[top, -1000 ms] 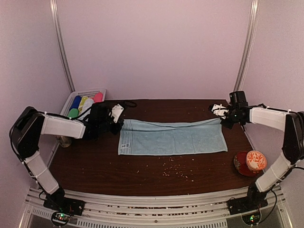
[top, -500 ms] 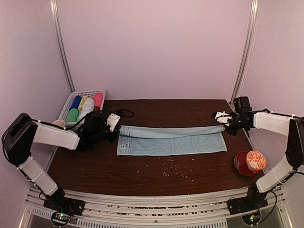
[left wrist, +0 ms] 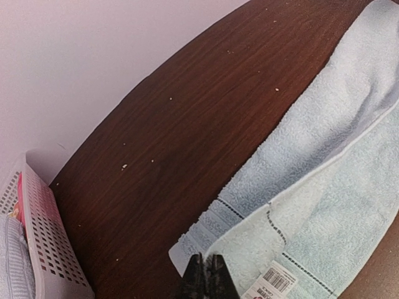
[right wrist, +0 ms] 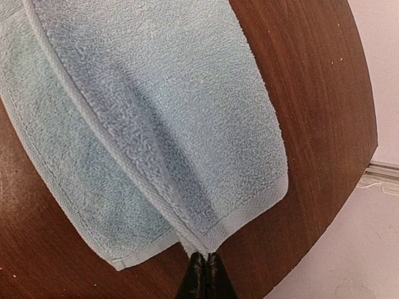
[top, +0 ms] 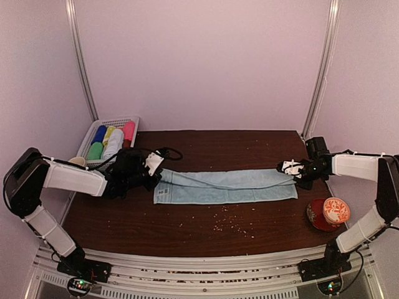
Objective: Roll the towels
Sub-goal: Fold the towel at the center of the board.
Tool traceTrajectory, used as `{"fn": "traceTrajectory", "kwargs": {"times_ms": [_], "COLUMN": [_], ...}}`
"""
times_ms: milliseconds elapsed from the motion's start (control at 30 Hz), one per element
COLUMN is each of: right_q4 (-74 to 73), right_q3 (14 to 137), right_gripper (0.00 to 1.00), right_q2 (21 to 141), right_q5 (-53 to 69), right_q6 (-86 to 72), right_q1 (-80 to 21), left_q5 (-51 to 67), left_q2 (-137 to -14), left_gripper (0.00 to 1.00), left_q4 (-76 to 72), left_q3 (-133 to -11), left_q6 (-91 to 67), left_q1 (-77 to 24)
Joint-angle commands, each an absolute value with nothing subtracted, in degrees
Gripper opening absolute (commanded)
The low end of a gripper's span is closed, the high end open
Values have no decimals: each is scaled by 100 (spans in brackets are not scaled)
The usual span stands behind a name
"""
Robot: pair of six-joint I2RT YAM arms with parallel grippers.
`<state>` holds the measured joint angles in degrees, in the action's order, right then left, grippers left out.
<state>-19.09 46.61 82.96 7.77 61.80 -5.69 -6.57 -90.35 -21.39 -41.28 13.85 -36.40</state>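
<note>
**Towel pinched at both ends, far edge doubled over**

We note one pale light-blue terry-cloth towel (top: 227, 185) lying lengthwise across the middle of the dark brown wooden table (top: 206, 240). Its far long edge is doubled over towards the table's near edge, so a narrower upper layer rests on the lower one.

The left gripper (top: 157, 168) sits low on the table's left side, fingers fully closed on the upper layer's corner. The left wrist view shows a white barcode label (left wrist: 277, 283) just beside that pinch. The right gripper (top: 292, 168), on the table's right side, is likewise clamped tight on the opposite corner.

A white slotted plastic basket (top: 115, 121) of coloured rolls (top: 112, 138) stands at the table's far-left corner. A red-and-orange patterned dish (top: 330, 212) sits at its right edge. We see pale crumbs (top: 227, 221) scattered towards the table's near edge.
</note>
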Motion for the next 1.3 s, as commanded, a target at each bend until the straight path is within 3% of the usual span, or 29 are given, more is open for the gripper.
{"fn": "traceTrajectory", "kwargs": {"times_ms": [0,633,900,1267], "right_q4": [-2070,-2132,-2167,-2438], "right_q3": [4574,4324,4531,4734], "right_gripper": [0,0,0,0], "right_q2": [8351,8598,8319,7866], "right_q5": [815,421,508,643], "right_q6": [6324,6436,6304,6305], "right_q1": [-554,-686,-686,-677], "left_q5": [-963,-1517,-2140,-2122], "left_q2": [-9100,-8877,-8641,-8217], "left_gripper": [0,0,0,0], "left_q4": [-1689,-758,-705,-867], "left_q3": [-4429,-4523,-4532,-4312], "left_q6": [1313,802,656,578], "left_q1": [-3799,-4343,-4395,-4399]}}
